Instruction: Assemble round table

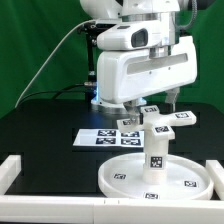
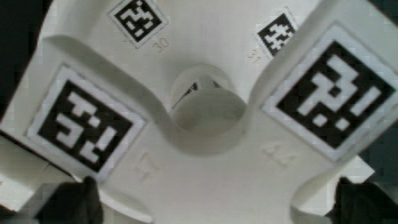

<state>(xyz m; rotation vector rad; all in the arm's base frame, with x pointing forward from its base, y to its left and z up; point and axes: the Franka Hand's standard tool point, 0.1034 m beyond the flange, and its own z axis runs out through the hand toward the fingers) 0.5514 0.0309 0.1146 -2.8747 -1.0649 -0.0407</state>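
In the exterior view's lower centre, the cross-shaped base (image 1: 165,120) is seen atop the leg (image 1: 156,150), which stands upright on the round disc (image 1: 120,178). The gripper (image 2: 217,198) is held just above the base, its fingers spread apart (nothing clamped).

The arm (image 1: 150,70) runs off the top edge of the exterior view and the jaws show below its white housing there, while the cross-shaped base (image 2: 199,58) overruns every edge of the wrist view.
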